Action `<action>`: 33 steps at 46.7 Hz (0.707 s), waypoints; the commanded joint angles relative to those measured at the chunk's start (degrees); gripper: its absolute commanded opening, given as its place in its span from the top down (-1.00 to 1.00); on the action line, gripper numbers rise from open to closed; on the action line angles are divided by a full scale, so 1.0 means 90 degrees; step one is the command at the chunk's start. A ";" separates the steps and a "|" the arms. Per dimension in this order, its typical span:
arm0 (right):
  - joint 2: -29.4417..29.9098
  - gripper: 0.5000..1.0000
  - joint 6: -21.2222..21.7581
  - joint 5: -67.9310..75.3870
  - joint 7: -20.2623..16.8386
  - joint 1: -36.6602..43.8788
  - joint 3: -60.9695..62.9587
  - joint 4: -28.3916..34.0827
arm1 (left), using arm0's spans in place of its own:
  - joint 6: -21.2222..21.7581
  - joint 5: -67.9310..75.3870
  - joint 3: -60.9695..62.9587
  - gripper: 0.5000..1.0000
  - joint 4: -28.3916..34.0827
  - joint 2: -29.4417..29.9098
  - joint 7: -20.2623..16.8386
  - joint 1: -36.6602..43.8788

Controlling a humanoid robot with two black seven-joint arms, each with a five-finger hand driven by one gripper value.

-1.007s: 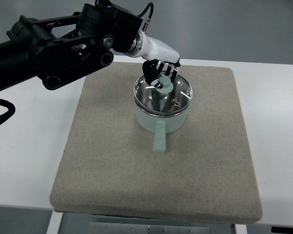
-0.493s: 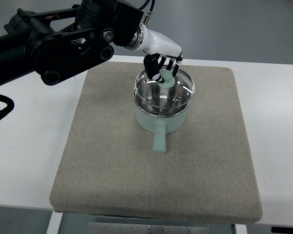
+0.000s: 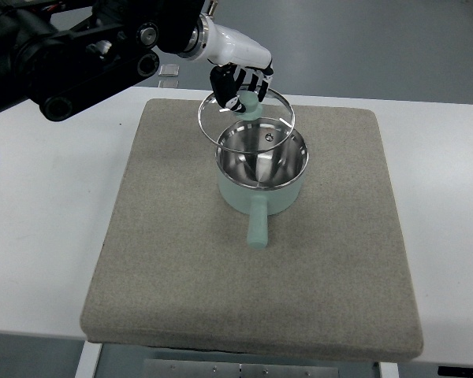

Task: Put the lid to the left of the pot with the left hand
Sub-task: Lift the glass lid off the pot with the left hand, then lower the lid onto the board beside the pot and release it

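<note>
A white tabletop [image 3: 47, 236] carried a grey mat [image 3: 181, 276] and mint pot [image 3: 260, 177]. Above its rim hung the glass lid [image 3: 248, 126], likely light, slippery and breakable, its knob [image 3: 250, 102] pinched by the left robot hand [image 3: 236, 85].

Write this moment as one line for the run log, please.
left hand: shut on lid knob | lid: lifted, tilted, above pot | pot: on mat | right hand: not in view

Left arm: enters from upper left of frame, black links, white wrist. Left hand [image 3: 238, 85]: upper centre, fingers curled closed.
</note>
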 commanded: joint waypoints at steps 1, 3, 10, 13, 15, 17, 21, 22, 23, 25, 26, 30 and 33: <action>0.0000 -0.69 0.0000 -0.0001 0.0000 0.0000 -0.0007 0.0000 | 0.0000 -0.0023 -0.0048 1.00 0.0009 0.0226 -0.0010 0.0000; 0.0000 -0.69 0.0000 -0.0001 0.0001 0.0000 0.0002 0.0000 | 0.0000 -0.0023 -0.0049 1.00 0.0009 0.0353 -0.0010 0.0000; 0.0000 -0.69 0.0000 -0.0001 0.0001 0.0000 -0.0007 0.0000 | 0.0000 -0.0014 -0.0058 1.00 0.0038 0.0851 -0.0010 0.0126; 0.0000 -0.69 0.0000 -0.0001 0.0001 0.0000 -0.0007 0.0000 | 0.0000 -0.0013 -0.0049 1.00 0.0048 0.1007 -0.0010 0.0166; 0.0000 -0.69 0.0000 -0.0001 0.0001 0.0000 -0.0007 0.0000 | 0.0000 0.0006 -0.0039 1.00 0.0077 0.1095 -0.0010 0.0214; 0.0000 -0.69 0.0000 -0.0001 0.0001 0.0000 -0.0007 0.0000 | 0.0000 0.0006 -0.0029 1.00 0.0097 0.1173 -0.0010 0.0312; 0.0000 -0.69 0.0000 -0.0001 0.0001 0.0000 -0.0007 0.0000 | 0.0000 0.0006 0.0000 1.00 0.0116 0.1222 -0.0020 0.0526; 0.0000 -0.69 0.0000 -0.0001 0.0001 0.0000 0.0002 0.0000 | 0.0000 0.0016 0.0010 1.00 0.0116 0.1232 -0.0020 0.0566; 0.0000 -0.69 0.0000 -0.0001 0.0001 0.0000 -0.0007 0.0000 | 0.0000 0.0026 0.0020 1.00 0.0116 0.1232 -0.0020 0.0614; 0.0000 -0.69 0.0000 -0.0001 0.0001 0.0000 0.0003 0.0000 | 0.0000 0.0026 0.0030 1.00 0.0116 0.1223 -0.0020 0.0712; 0.0000 -0.69 0.0000 -0.0001 0.0001 0.0000 -0.0007 0.0000 | 0.0000 0.0026 0.0030 1.00 0.0116 0.1223 -0.0010 0.0780; 0.0000 -0.69 0.0000 -0.0001 0.0001 0.0000 0.0003 0.0000 | 0.0012 0.0035 0.0030 1.00 0.0116 0.1223 -0.0020 0.0976; 0.0000 -0.69 0.0000 -0.0001 0.0001 0.0009 -0.0007 0.0000 | 0.0177 0.0055 0.0039 1.00 0.0136 0.1213 -0.0020 0.1073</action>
